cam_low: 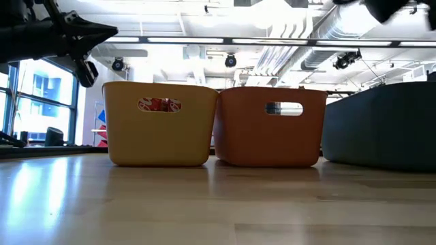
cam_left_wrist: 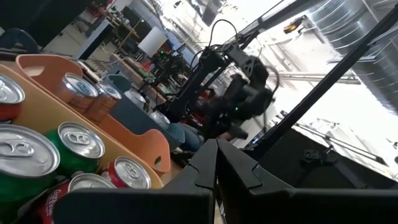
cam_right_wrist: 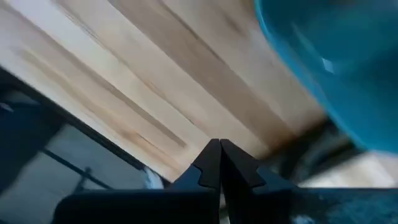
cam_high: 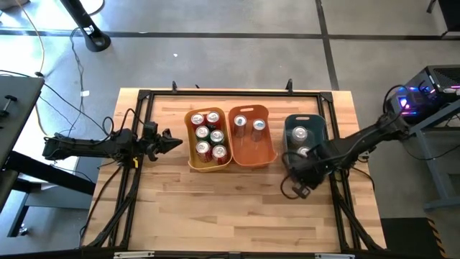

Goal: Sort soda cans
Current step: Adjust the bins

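Here, soda cans (cam_high: 209, 134) fill yellow bin (cam_high: 192, 160); orange bin (cam_high: 267, 156) adjacent.

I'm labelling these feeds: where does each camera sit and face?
High: overhead, facing down; both arms, yellow bin, orange bin, teal bin.
Low: tabletop level, facing bin fronts; left arm upper left.
Left wrist: past shut left gripper toward soda cans.
Right wrist: shut right gripper over table.
Shared: high and low show yellow and orange bins.

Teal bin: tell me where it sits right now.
In the high view the teal bin stands at the right end of the row, beside the orange bin, with the right gripper over its near end.
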